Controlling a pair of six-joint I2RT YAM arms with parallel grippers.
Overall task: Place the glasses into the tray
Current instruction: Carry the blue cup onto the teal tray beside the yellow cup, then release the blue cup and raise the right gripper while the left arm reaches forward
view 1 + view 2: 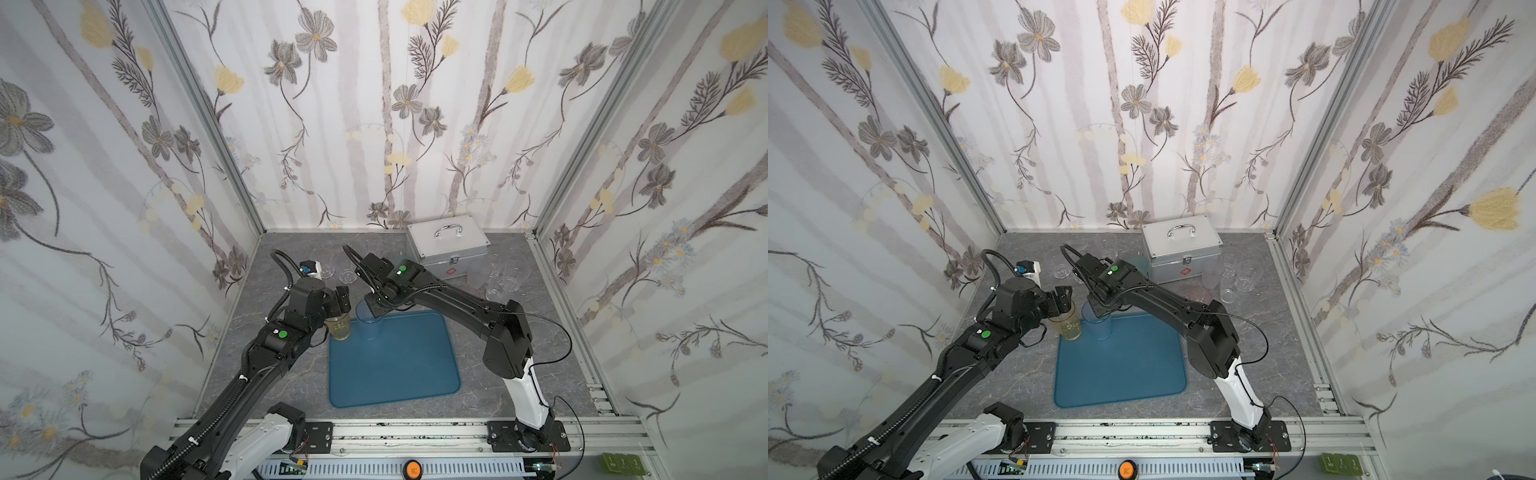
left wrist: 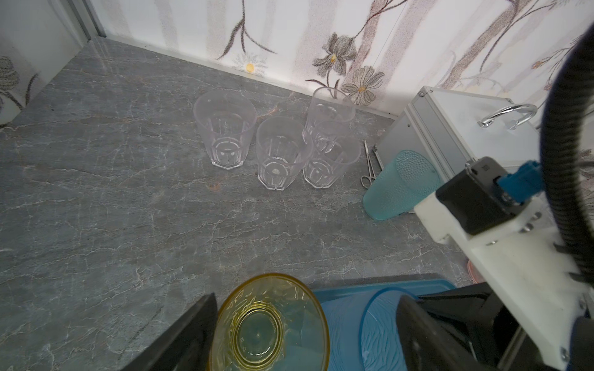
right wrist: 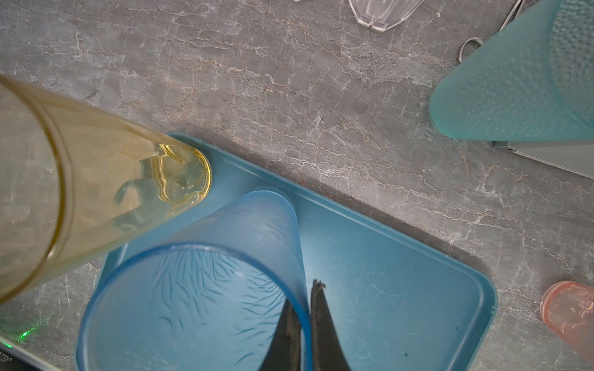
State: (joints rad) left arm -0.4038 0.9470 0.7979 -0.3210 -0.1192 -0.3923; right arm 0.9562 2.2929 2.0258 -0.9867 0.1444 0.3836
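Note:
The teal-blue tray (image 1: 395, 365) (image 1: 1121, 365) (image 3: 401, 273) lies mid-table. A tall yellow glass (image 1: 338, 328) (image 1: 1068, 326) (image 2: 268, 324) (image 3: 96, 199) stands in its far left corner. My left gripper (image 1: 343, 301) (image 2: 305, 302) hovers open over it, fingers wide on either side of the rim. Beside it a tall blue glass (image 1: 368, 322) (image 1: 1097, 322) (image 3: 209, 273) stands upright by the tray's far edge. My right gripper (image 1: 372, 305) (image 3: 307, 298) is shut on its wall, one finger inside and one outside.
Several clear glasses (image 2: 225, 128) stand near the back wall, more (image 1: 503, 278) at the right. A teal glass (image 2: 398, 186) (image 3: 514, 90) stands by the silver case (image 1: 446, 245). A pink glass (image 3: 569, 314) (image 1: 1200, 294) stands right of the tray. Small forceps (image 2: 369, 167) lie by the case.

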